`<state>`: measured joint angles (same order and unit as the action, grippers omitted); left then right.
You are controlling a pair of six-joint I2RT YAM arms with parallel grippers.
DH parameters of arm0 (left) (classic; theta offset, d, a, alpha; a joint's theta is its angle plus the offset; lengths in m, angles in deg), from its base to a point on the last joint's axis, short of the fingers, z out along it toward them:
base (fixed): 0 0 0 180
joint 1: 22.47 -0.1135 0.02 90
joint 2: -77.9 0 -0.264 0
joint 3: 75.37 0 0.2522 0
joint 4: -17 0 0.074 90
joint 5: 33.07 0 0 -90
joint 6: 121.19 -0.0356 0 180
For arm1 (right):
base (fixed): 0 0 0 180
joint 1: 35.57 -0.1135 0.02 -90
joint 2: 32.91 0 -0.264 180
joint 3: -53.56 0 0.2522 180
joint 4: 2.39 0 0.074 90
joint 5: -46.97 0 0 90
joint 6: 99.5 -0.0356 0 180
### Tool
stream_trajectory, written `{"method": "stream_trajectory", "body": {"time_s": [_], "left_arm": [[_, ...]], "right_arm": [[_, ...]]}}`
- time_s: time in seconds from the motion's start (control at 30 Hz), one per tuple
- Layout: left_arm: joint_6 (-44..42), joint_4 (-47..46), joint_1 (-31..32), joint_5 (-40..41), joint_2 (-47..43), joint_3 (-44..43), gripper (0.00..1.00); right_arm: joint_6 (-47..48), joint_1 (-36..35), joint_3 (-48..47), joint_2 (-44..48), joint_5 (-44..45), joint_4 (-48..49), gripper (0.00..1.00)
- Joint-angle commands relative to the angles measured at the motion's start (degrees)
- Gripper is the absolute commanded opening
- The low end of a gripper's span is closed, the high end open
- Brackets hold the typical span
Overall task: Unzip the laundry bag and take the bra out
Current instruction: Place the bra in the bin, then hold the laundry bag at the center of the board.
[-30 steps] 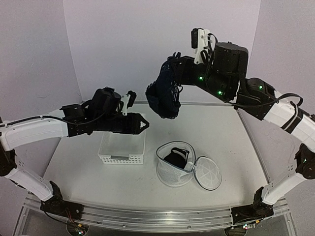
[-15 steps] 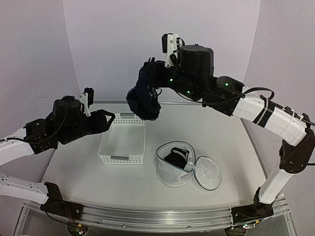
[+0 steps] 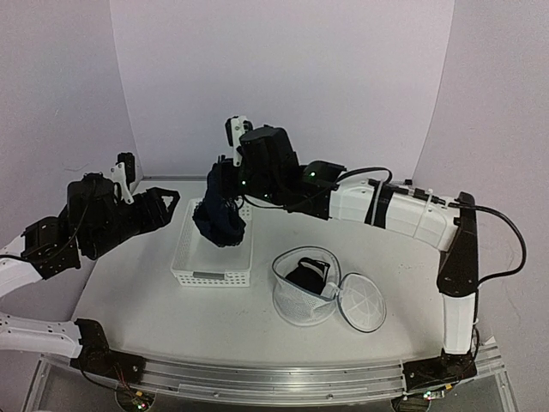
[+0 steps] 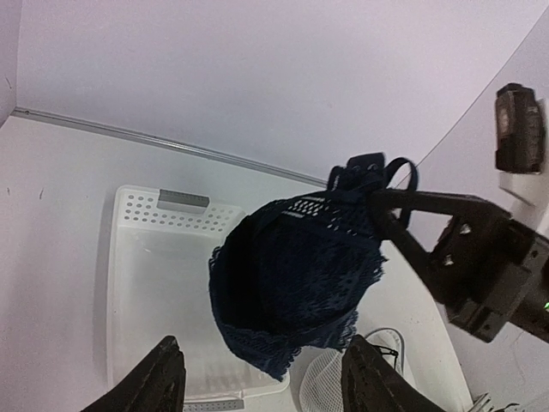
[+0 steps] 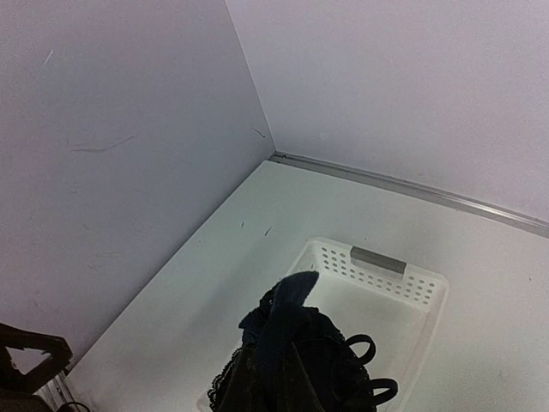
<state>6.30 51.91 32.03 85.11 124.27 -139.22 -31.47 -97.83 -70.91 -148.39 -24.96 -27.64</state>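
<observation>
Right tool (image 4: pixel 382 206) clamped on the bra (image 4: pixel 292 275) straps; we see it hanging over the white basket (image 3: pixel 210 276). Left tool (image 4: pixel 264 343) open, empty. Laundry bag (image 3: pixel 300 305) unzipped on the worktop (image 3: pixel 137 300), beside the basket, black garment (image 3: pixel 309 275) inside.

The right gripper (image 3: pixel 223 190) carries the bra (image 3: pixel 219 225) leftward and down, now hanging over the basket (image 3: pixel 199 266). The left gripper (image 3: pixel 174 200) pulls back leftward.

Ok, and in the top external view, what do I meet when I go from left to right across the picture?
Left gripper → white basket → laundry bag → its open round lid. The dark bra hangs over the basket, so I leave it out.
</observation>
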Motion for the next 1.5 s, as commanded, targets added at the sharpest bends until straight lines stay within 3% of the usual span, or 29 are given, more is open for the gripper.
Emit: {"method": "stream_trajectory", "body": {"time_s": [0.0, 0.6, 0.97, 1.17, 1.47], "left_arm": [[-1.2, 0.4, 0.3, 1.5, -1.7, -0.5, 0.64], [-3.2, 3.6, 0.3, -1.1, -4.1, -0.7, 0.67], [-2.5, 4.8, 0.3, -1.2, -3.3, -1.0, 0.68], [-1.9, 4.7, 0.3, -1.6, -0.7, -1.4, 0.68], [-2.1, 3.7, 0.3, -2.6, 4.4, -2.9, 0.68]], "right_arm": [[-1.7, 0.9, -5.3, -4.3, -1.7, 0.3, 0.00], [-1.3, 2.3, -15.9, -20.6, 0.7, -4.8, 0.00], [-6.5, 2.2, -15.8, -22.6, -6.1, -5.2, 0.31], [-7.2, 2.2, -10.9, -15.8, -7.8, -3.8, 0.46], [-6.7, 2.2, 0.2, -2.3, -9.0, -0.9, 0.56]]}}
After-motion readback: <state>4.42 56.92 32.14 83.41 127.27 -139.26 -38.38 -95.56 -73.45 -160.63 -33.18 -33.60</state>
